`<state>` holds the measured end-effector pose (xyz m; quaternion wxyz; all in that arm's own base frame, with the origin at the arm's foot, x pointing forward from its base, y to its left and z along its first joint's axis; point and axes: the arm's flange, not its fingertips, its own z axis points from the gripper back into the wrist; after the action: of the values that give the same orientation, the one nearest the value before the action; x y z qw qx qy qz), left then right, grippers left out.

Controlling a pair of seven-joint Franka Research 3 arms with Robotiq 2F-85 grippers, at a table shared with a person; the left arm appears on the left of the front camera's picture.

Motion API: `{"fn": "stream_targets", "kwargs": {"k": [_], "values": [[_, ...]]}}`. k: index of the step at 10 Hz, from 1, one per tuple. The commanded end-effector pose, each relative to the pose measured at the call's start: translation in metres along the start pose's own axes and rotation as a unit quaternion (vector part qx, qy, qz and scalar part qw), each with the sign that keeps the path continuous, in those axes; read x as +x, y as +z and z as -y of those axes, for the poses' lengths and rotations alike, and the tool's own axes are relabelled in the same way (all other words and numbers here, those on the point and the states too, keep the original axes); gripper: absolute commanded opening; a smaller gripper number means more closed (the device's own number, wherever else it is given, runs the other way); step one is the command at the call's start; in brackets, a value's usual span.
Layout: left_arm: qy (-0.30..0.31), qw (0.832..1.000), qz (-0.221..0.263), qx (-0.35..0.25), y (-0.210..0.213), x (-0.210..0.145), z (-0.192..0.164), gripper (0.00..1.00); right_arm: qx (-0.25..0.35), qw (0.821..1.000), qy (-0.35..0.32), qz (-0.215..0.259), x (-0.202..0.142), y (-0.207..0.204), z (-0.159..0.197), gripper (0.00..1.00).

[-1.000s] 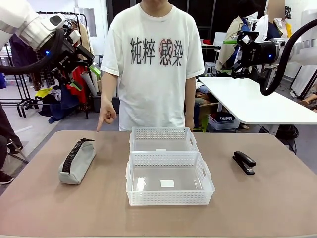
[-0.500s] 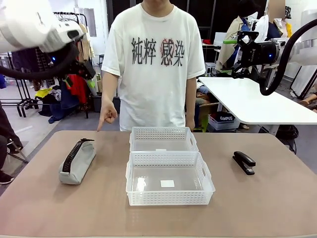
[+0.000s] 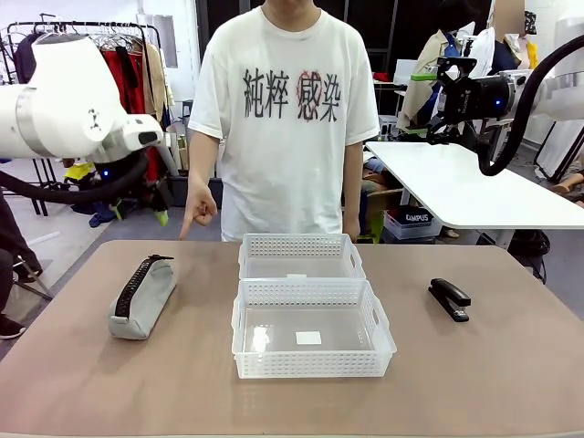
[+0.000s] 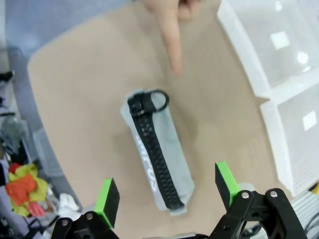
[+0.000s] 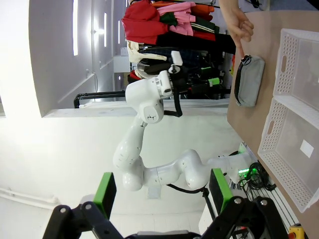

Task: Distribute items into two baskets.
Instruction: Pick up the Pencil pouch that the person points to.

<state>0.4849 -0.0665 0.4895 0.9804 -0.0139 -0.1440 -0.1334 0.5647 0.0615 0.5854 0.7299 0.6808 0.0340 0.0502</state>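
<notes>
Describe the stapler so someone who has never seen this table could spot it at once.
On the brown table, look right of the two white baskets in the middle. The stapler lies there alone: small, black, unlike the larger grey pouch on the left.

The left arm (image 3: 64,119) is made of fat, rounded white links with a grey band at one joint. A thick black cable (image 3: 73,193) runs under it, beside a small blue light. The left hand (image 4: 167,191) has black linkages with silver screws and bright green pads (image 4: 107,196). The right arm (image 3: 558,87) has a white shell and a thick black hose (image 3: 513,137). The right hand (image 5: 162,191) is black, also with green pads. The person (image 3: 287,137) wears a white short-sleeved T-shirt printed with dark characters and a red blotch.
</notes>
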Motion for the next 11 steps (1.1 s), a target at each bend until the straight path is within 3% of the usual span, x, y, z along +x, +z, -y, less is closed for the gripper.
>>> {"fn": "stream_targets", "kwargs": {"k": [1, 3, 5, 7, 8, 11], "values": [[0.004, 0.999, -0.024, 0.035, -0.009, 0.007, 0.001, 1.00, 0.001, 1.000, 0.002, -0.001, -0.001, 0.000, -0.002, 1.00], [0.008, 0.997, -0.019, 0.072, -0.026, 0.004, 0.002, 1.00, 0.001, 1.000, 0.002, -0.001, -0.001, 0.000, -0.002, 1.00], [0.026, 0.997, -0.046, 0.056, -0.047, -0.002, 0.003, 1.00, 0.001, 1.000, 0.002, -0.001, -0.001, 0.000, -0.002, 1.00], [0.057, 0.996, -0.071, 0.010, -0.040, 0.004, 0.005, 1.00, 0.001, 1.000, 0.002, -0.001, -0.001, 0.000, -0.002, 1.00], [0.018, 0.998, -0.049, 0.046, -0.047, -0.001, 0.001, 1.00, 0.001, 1.000, 0.002, -0.001, -0.001, 0.000, -0.002, 1.00], [0.028, 0.997, -0.059, 0.035, -0.050, -0.001, 0.004, 1.00, 0.001, 1.000, 0.002, -0.001, -0.001, 0.000, -0.002, 1.00]]}}
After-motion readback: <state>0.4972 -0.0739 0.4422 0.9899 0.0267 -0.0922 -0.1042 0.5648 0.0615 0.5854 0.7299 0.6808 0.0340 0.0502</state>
